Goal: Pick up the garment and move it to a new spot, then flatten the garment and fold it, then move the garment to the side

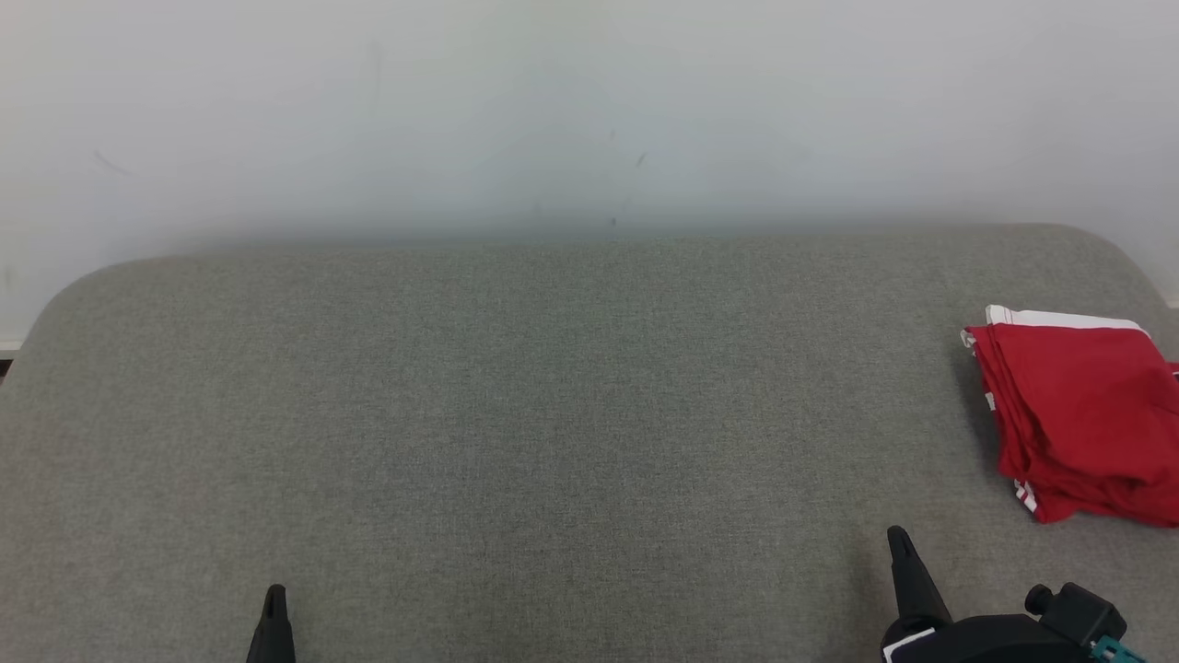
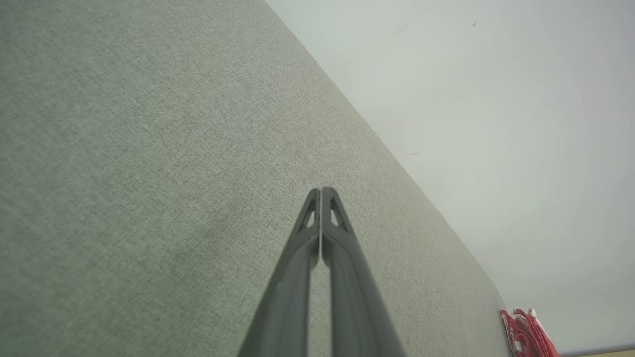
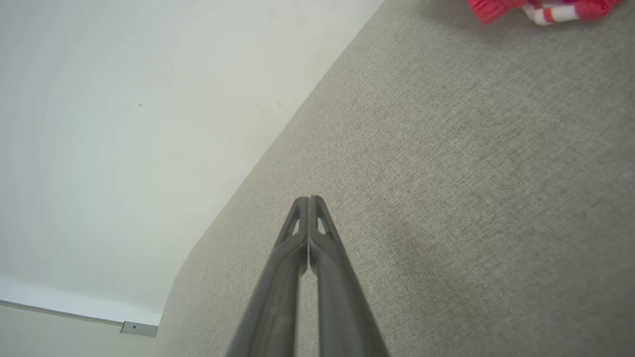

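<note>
garment (image 1: 1078, 414) folded, at right edge of table (image 1: 553, 414); lies toward far right corner from right gripper (image 1: 896, 539), not touching. right arm nearer; left gripper (image 1: 274, 597) well apart. both jaws pressed together, empty.

Grey fabric surface (image 1: 516, 414), folded red garment (image 1: 1082, 414) atop.

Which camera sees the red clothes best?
The head view. It shows the folded red garment from above, nearly whole, lying on the grey surface at the right edge. The left wrist view catches a small red sliver far off; the right wrist view catches its red-and-white edge at the top.
</note>
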